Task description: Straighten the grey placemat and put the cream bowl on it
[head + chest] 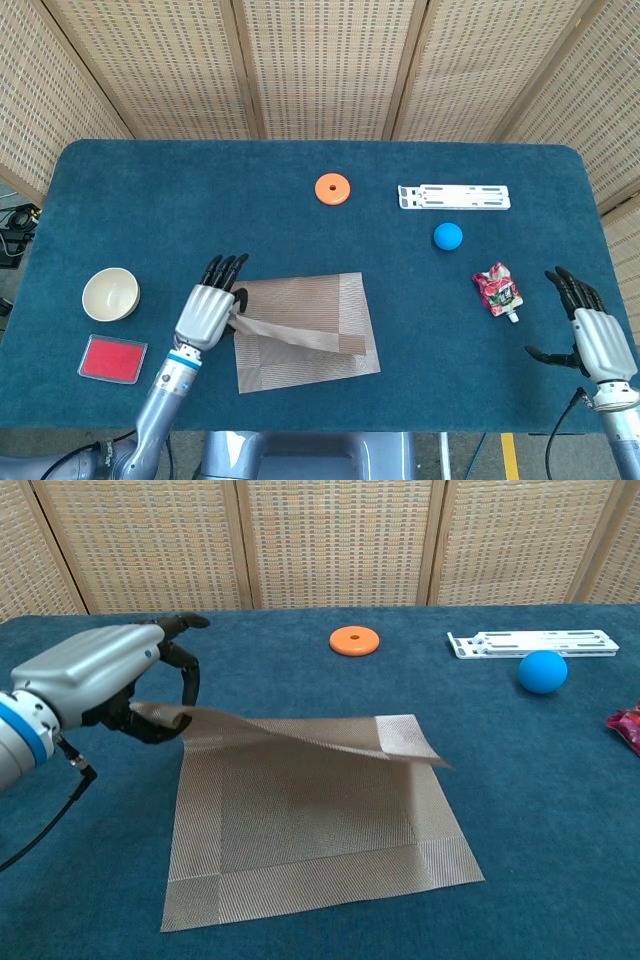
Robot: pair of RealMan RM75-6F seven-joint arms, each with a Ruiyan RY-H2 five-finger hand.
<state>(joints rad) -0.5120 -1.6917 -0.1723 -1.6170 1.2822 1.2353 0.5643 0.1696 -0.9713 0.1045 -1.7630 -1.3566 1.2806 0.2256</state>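
My left hand (100,680) pinches one corner of the grey woven placemat (305,332) between thumb and fingers and holds it lifted above the dark blue table cloth (300,200). In the chest view I see that the raised corner pulls a fold of the placemat up in the air, while the near part lies flat on the cloth. The placemat sits a little rotated, its edges not parallel to the table edge.

The round cream bowl (110,293) stands upright to the left of the placemat, well apart from it. Just near of the bowl lies a flat red square pad (112,359).

My right hand (590,330) hovers over the right edge of the table with fingers spread and grasping nothing. Near it, on its left, is a small red snack pouch (497,289).

On the far side I see an orange flat disc (333,188), a white slotted plastic bracket (454,197) and a blue ball (447,236).
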